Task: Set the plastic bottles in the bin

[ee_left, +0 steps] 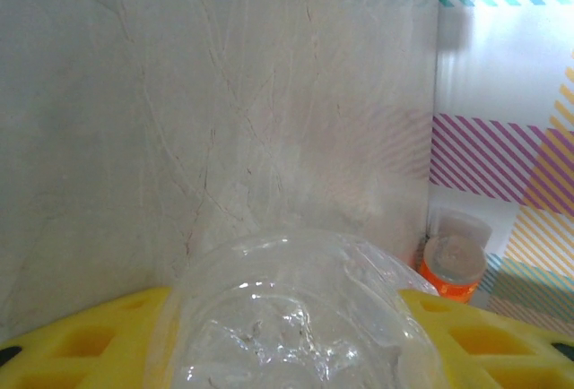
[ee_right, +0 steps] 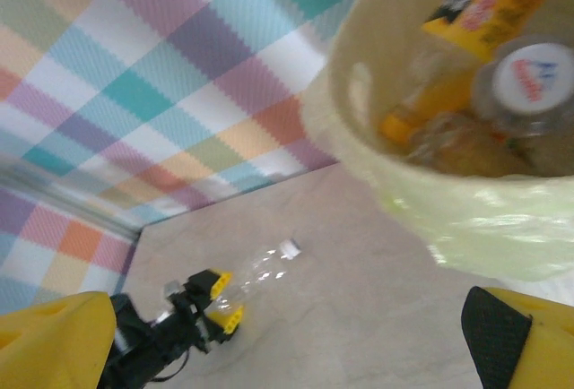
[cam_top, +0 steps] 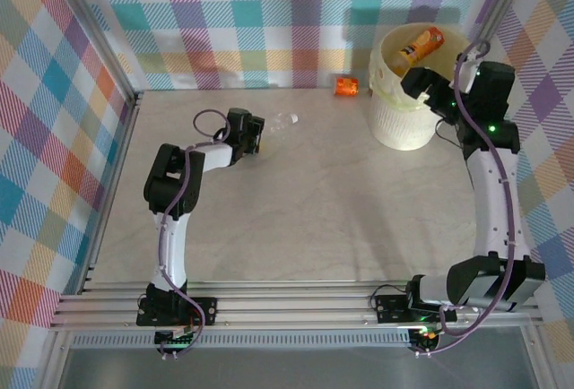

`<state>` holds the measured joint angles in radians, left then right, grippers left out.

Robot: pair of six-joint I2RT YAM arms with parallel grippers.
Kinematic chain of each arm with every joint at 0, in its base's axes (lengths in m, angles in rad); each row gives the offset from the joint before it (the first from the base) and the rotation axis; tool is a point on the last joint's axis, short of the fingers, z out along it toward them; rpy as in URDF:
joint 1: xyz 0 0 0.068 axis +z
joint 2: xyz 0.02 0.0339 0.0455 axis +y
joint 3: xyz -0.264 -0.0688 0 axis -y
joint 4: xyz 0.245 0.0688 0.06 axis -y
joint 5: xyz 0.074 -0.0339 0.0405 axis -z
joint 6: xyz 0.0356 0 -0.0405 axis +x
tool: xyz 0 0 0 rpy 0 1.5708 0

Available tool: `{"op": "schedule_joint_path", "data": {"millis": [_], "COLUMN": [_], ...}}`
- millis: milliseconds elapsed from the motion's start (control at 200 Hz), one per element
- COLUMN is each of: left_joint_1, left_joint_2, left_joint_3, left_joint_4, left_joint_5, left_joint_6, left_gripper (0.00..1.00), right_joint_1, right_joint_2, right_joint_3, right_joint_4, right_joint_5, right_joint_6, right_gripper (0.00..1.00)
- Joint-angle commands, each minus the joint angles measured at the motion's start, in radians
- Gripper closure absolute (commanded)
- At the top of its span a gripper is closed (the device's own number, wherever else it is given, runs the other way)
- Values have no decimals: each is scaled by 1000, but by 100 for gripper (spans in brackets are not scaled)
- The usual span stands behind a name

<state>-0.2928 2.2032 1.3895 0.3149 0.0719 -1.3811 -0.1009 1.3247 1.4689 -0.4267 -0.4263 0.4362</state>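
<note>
Mid-table (room around), left jaws grasp clear bottle (cam_top: 281,123); right jaws released over bin (cam_top: 399,127).

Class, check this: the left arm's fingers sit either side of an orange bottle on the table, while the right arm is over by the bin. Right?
Not quite. The left wrist view shows a clear bottle between the fingers of the left gripper, not an orange one. The rest stands: the right gripper is by the bin.
</note>
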Motion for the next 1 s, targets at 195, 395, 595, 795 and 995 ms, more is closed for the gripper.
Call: {"op": "schedule_joint_path", "data": {"millis": [195, 395, 595, 795, 995], "left_joint_1": [-3, -45, -100, -119, -152], "left_joint_2": [-242, -471, -686, -799, -844], "left_joint_3": [-88, -136, -126, -89, -84], "left_joint_4": [-79, -224, -440, -584, -611], "left_joint_5": [113, 167, 228, 399, 489], "left_joint_6": [253, 561, 841, 980, 1010], "left_gripper": [55, 56, 56, 55, 54], "right_joint_1": [104, 232, 333, 458, 609], "right_joint_2": [-94, -110, -77, -32, 27], "right_joint_3": [-168, -217, -209, -170, -129], "right_joint_4": [303, 286, 177, 29, -81], "right_joint_5": [-157, -247, -301, -232, -78], "right_joint_6": [-101, -359, -639, -934, -1099], "right_gripper": [0, 0, 0, 0, 0]}}
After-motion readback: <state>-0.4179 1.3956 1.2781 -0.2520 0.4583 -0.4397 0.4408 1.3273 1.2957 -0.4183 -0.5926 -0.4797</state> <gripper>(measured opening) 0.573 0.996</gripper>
